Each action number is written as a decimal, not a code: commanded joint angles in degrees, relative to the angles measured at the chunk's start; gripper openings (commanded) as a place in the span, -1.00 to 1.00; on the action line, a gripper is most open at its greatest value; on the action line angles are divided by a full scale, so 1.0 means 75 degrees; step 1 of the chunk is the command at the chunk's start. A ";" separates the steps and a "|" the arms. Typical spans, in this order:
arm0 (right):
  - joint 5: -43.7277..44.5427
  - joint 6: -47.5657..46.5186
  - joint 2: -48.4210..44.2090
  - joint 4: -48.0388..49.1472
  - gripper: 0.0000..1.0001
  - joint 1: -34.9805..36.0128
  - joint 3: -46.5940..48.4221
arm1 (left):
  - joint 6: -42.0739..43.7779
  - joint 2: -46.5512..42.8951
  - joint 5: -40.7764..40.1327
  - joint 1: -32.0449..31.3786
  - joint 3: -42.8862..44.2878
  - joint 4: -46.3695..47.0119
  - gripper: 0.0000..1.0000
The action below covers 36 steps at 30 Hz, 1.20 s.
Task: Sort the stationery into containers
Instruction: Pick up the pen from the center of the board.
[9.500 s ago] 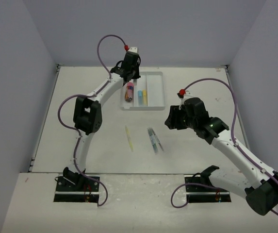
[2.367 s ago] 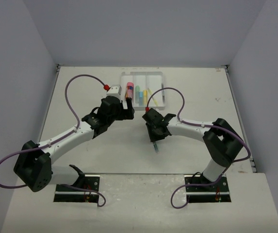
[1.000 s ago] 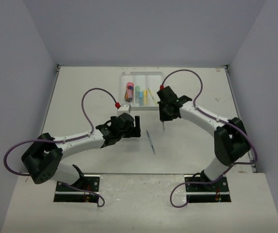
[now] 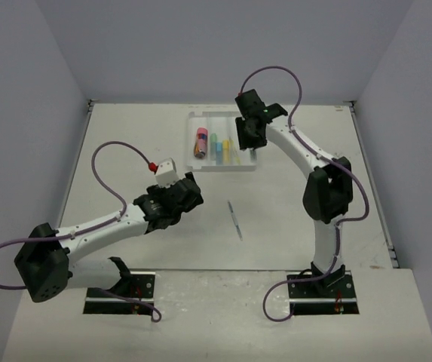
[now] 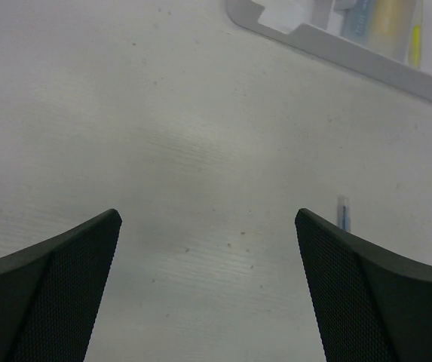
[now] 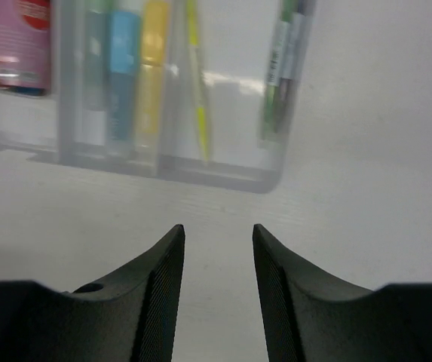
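Observation:
The clear three-compartment tray sits at the back of the table. It holds a pink glue stick, mint green, light blue and yellow markers, a pale yellow pen and dark grey pens. My right gripper hovers over the tray's right end, open, nothing between its fingers. One thin dark pen lies on the table; its tip shows beside my left gripper, which is wide open and empty, left of that pen.
The tray's near corner shows at the top of the left wrist view. Grey walls close the table on three sides. The right arm reaches from its base up to the tray.
My right gripper has moved from in front of the tray to over its right compartment, and its jaws have opened. The left gripper has drawn back from the tray toward the front of the table.

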 commanded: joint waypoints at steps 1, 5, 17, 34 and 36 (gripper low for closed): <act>-0.0055 0.0874 -0.2273 0.0884 -0.12 0.1373 -0.2661 | 0.0560 -0.1028 -0.0615 0.0680 0.0297 -0.0753 1.00; 0.0093 0.1480 -0.2605 0.1001 -0.12 0.2285 -0.4112 | 0.1437 -0.1920 -0.0450 0.1026 0.0554 -0.0944 1.00; -0.0610 0.1883 -0.1579 0.1944 -0.25 0.3041 -0.5147 | 0.2198 -0.2088 -0.0350 0.1026 0.0659 -0.1900 1.00; -0.0491 0.1996 -0.1801 0.2301 -1.00 0.2883 -0.5470 | 0.2436 -0.2417 -0.0226 0.1026 0.0722 -0.2582 1.00; -0.0585 0.1814 -0.2314 0.2105 -1.00 0.2393 -0.5259 | 0.2686 -0.2626 -0.0277 0.1014 0.0916 -0.2715 1.00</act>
